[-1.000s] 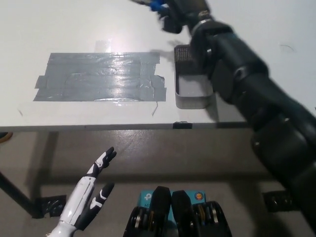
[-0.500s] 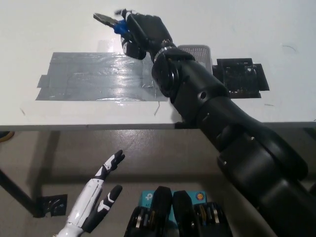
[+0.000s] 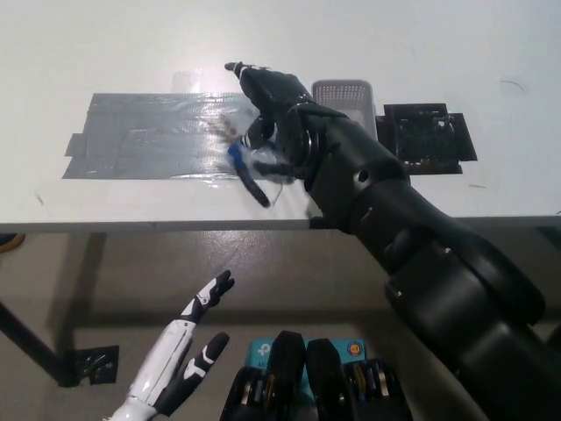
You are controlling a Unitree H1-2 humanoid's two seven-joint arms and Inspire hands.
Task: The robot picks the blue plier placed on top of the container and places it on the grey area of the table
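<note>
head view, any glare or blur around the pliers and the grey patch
Head view: glare streaks whiten the middle of the grey patch; the pliers and the right hand above them are motion-smeared, so the grip is unclear; the container, the table edge and the left hand below read sharp.

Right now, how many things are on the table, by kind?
Pliers: 1
Container: 1
Black pad: 1
Grey tape patch: 1
Total: 4
</note>
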